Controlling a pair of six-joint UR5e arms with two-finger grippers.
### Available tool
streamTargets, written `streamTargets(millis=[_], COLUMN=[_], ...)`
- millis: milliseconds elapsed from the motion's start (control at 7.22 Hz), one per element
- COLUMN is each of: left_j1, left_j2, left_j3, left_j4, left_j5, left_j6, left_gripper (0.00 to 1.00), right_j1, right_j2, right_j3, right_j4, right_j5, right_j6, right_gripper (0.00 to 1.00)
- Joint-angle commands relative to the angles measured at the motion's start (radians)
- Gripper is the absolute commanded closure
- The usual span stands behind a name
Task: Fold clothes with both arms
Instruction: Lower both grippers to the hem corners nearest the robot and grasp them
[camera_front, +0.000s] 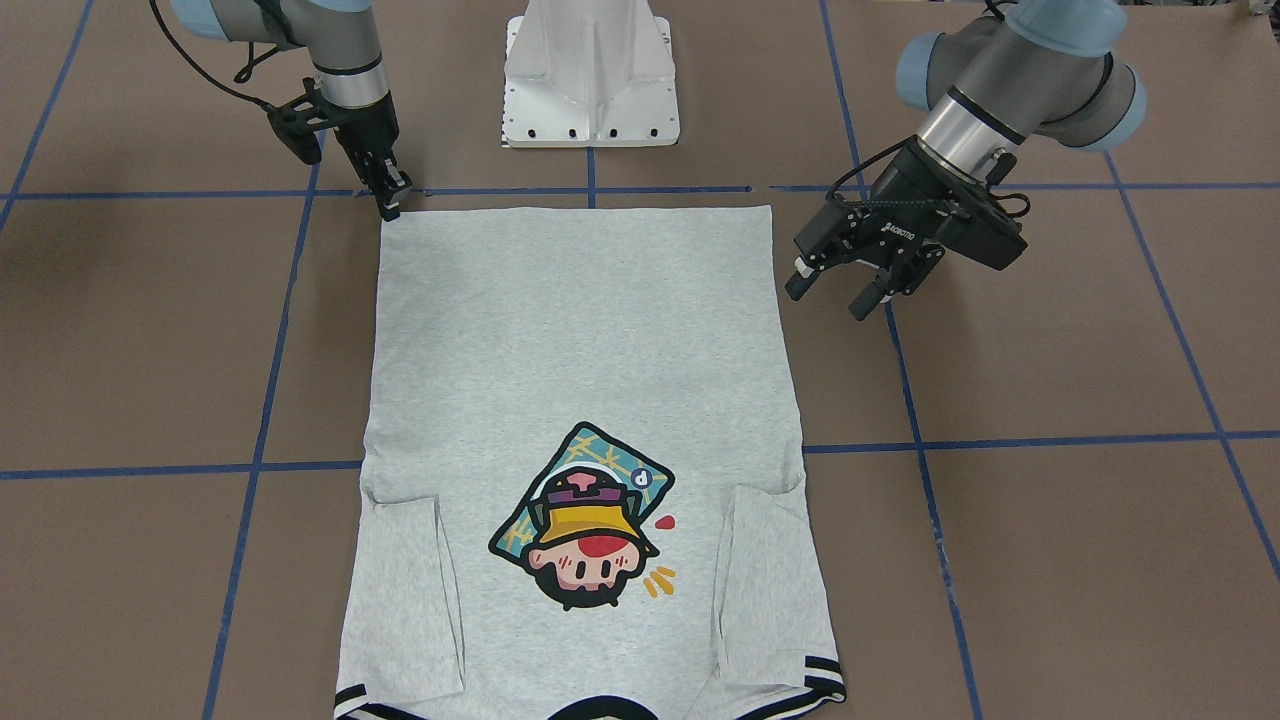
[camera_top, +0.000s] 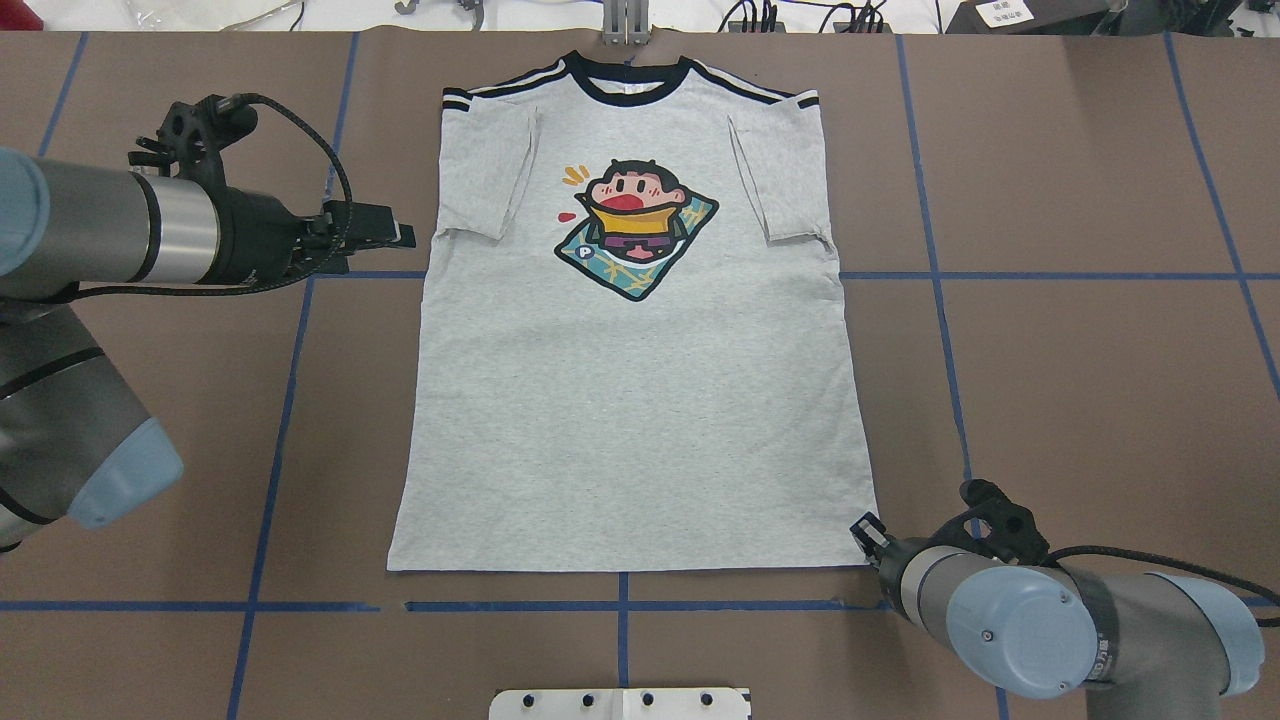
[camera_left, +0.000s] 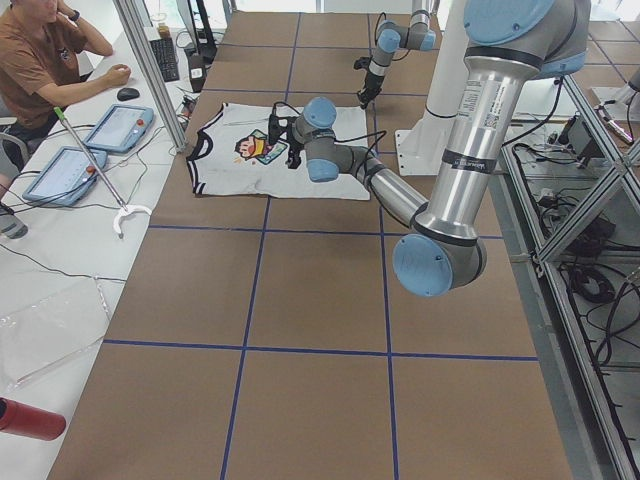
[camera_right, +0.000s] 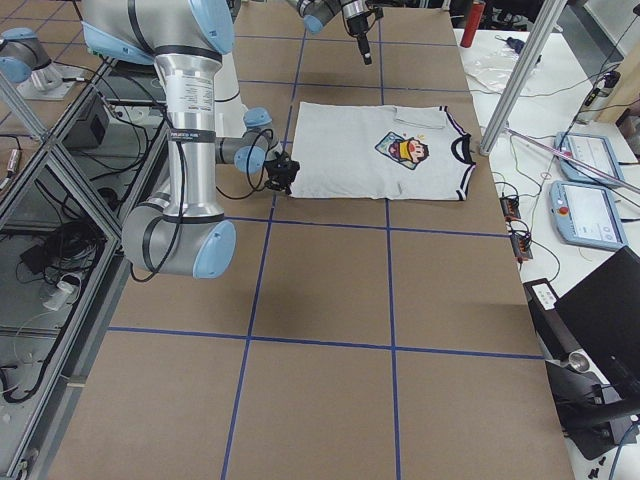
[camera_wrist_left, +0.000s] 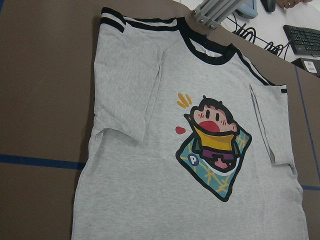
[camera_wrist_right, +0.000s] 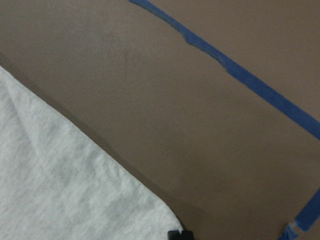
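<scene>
The shirt (camera_top: 630, 400) lies flat, print up, on the table (camera_top: 1050, 350). Seen from behind the robot, its collar (camera_top: 630, 85) is at twelve o'clock, its hem (camera_top: 620, 565) at six, and both sleeves are tucked in over the chest.

The step looks to be taking hold for a fold. To do it well, I'd want each gripper to come down on the very edge of the cloth and pinch both layers. The two should then lift together and evenly, so the shirt doesn't skew or drag.

The right gripper (camera_front: 391, 205) is down at the hem corner at five o'clock, its tip touching it. Its fingers look close together, but I can't tell whether they've caught the cloth.

The left gripper (camera_front: 828, 300) hangs just off the shirt's edge at about ten o'clock. Its jaws are spread wide and it holds nothing.
</scene>
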Motion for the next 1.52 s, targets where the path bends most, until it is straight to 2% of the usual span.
streamTargets(millis=[0, 138, 277, 415, 554, 969, 1246, 1385], left_j1=[0.051, 0.162, 0.283, 0.398, 0.477, 0.533, 0.571, 0.573], left_j2=[-0.004, -0.004, 0.034, 0.082, 0.108, 0.121, 0.122, 0.121], left_j3=[-0.005, -0.022, -0.033, -0.086, -0.117, -0.142, -0.136, -0.137], left_j4=[0.026, 0.064, 0.108, 0.179, 0.286, 0.453, 0.484, 0.484], left_j5=[0.002, 0.073, 0.168, 0.272, 0.355, 0.359, 0.361, 0.359], left_j6=[-0.125, -0.203, -0.260, -0.325, -0.348, -0.420, -0.469, -0.474], left_gripper=[0.01, 0.02, 0.02, 0.03, 0.05, 0.10, 0.12, 0.19], right_j1=[0.004, -0.002, 0.003, 0.001, 0.003, 0.000, 0.000, 0.000], right_j2=[-0.002, 0.004, 0.042, 0.050, 0.082, 0.087, 0.088, 0.088], right_j3=[0.064, 0.098, 0.098, 0.098, 0.095, 0.089, 0.088, 0.088], right_j4=[-0.039, -0.106, -0.112, -0.113, -0.113, -0.113, -0.113, -0.113], right_j5=[-0.006, -0.004, -0.003, 0.002, 0.002, 0.002, 0.002, 0.002], right_j6=[-0.003, -0.003, -0.003, -0.003, -0.003, -0.003, -0.003, -0.003], right_gripper=[1.00, 1.00, 1.00, 1.00, 1.00, 1.00, 1.00, 1.00])
